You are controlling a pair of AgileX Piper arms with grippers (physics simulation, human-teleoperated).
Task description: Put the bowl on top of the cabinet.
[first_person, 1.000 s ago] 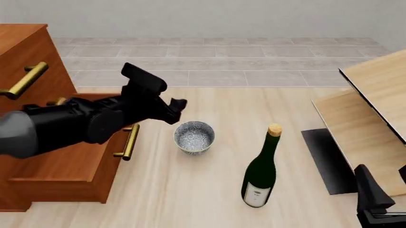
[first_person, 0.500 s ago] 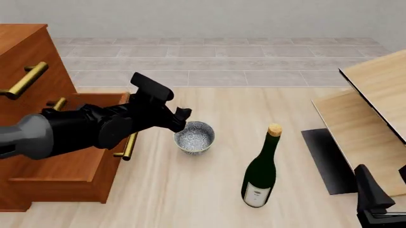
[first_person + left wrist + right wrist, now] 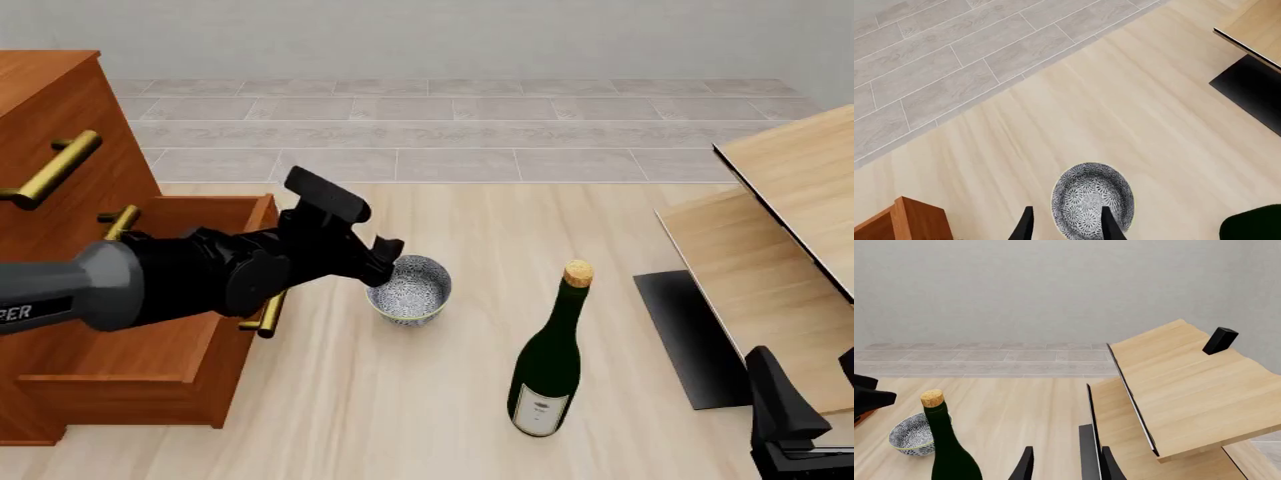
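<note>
The speckled blue-grey bowl (image 3: 412, 289) stands upright on the table, just right of the cabinet's pulled-out drawer. My left gripper (image 3: 380, 263) is open at the bowl's far-left rim. In the left wrist view its fingertips (image 3: 1109, 226) straddle that rim of the bowl (image 3: 1093, 197), one over the inside and one outside. The reddish-brown cabinet (image 3: 60, 130) with brass handles fills the left side; its top is largely out of frame. Low at the front right, my right gripper (image 3: 781, 425) is open and holds nothing. The right wrist view shows the bowl (image 3: 909, 436) at the left.
A dark green wine bottle (image 3: 549, 360) with a cork stands right of the bowl, toward the front. The open drawer (image 3: 147, 330) juts out under my left arm. Pale wooden furniture with black edging (image 3: 787, 230) occupies the right side.
My left arm has reached forward, to the right and down, bringing its open gripper from beside the drawer to the bowl's rim. The bowl, bottle and right arm have not moved.
</note>
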